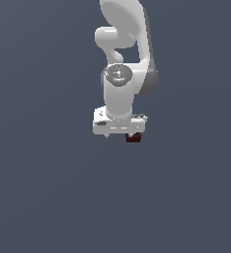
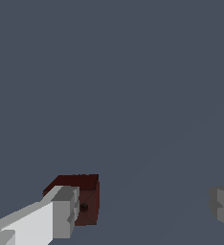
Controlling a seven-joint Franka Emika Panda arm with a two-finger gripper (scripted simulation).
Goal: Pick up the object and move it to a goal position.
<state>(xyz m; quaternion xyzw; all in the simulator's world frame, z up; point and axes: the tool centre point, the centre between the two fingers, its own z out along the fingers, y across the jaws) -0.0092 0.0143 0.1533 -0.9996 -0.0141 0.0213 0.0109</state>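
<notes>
The object, a tiny dark red-brown block (image 1: 133, 138), sits just under the white gripper (image 1: 120, 135) on the exterior view's right side. In the wrist view the block (image 2: 87, 191) lies right by one grey-tipped finger (image 2: 61, 215), which overlaps part of it. The other finger (image 2: 223, 206) stands far off across a wide gap. The gripper (image 2: 142, 206) is open, with nothing held between the jaws. I cannot tell whether the near finger touches the block.
The white arm (image 1: 120, 94) rises above the gripper. All around is a plain dark grey-blue surface (image 1: 48, 188) with no other objects or edges in view. No goal marker shows.
</notes>
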